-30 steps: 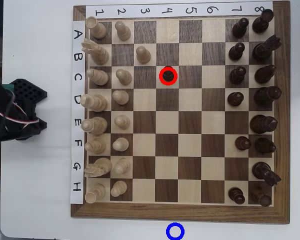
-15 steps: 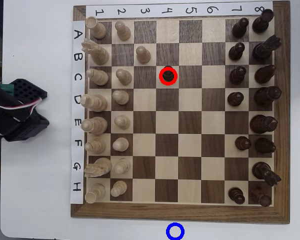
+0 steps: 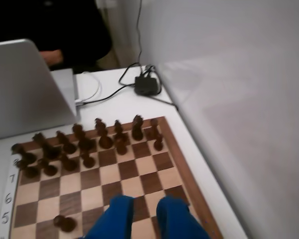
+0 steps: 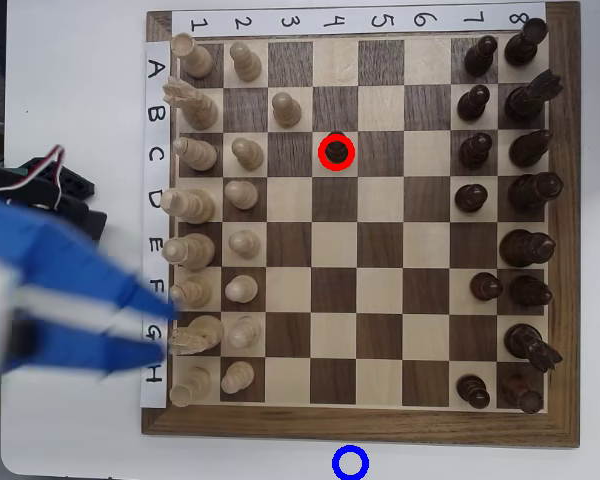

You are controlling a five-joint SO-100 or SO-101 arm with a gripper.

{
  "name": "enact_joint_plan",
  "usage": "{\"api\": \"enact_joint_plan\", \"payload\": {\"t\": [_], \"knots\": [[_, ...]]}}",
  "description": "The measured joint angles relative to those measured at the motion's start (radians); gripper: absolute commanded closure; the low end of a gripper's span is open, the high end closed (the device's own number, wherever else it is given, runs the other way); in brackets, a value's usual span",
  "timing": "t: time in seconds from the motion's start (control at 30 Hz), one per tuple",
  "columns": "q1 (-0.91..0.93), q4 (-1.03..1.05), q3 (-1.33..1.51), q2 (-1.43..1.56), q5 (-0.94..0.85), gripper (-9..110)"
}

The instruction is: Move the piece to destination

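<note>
The piece, a small dark-brown pawn (image 4: 336, 153), stands alone on a board square inside a red ring (image 4: 321, 152) in the overhead view. It also shows at the lower left of the wrist view (image 3: 65, 223). The destination, a blue ring (image 4: 350, 463) with a white centre, lies on the white table just off the board's bottom edge; its spot is in the wrist view, right of the board. My blue gripper (image 4: 163, 325) is nearly closed and empty over the board's left edge, above the cream pieces and far from the pawn. Its fingers (image 3: 114, 216) enter the wrist view from the bottom.
Cream pieces (image 4: 242, 192) fill the two left columns of the board (image 4: 360, 425), with one cream pawn (image 4: 286, 108) advanced. Dark pieces (image 4: 500, 200) fill the right columns. In the wrist view a laptop (image 3: 20, 84), a black adapter with cables (image 3: 147, 84) and a wall (image 3: 239, 99) lie beyond.
</note>
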Motion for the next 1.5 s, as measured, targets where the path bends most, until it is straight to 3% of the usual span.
{"api": "enact_joint_plan", "payload": {"t": [0.43, 0.6, 1.0, 1.5], "knots": [[-0.244, -0.123, 0.463, -0.049, 0.115, 94], [-0.31, -0.173, 0.603, -0.055, 0.13, 89], [-0.445, -0.555, 1.02, -0.052, 0.13, 79], [-0.522, -0.877, 1.216, -0.052, 0.13, 76]]}}
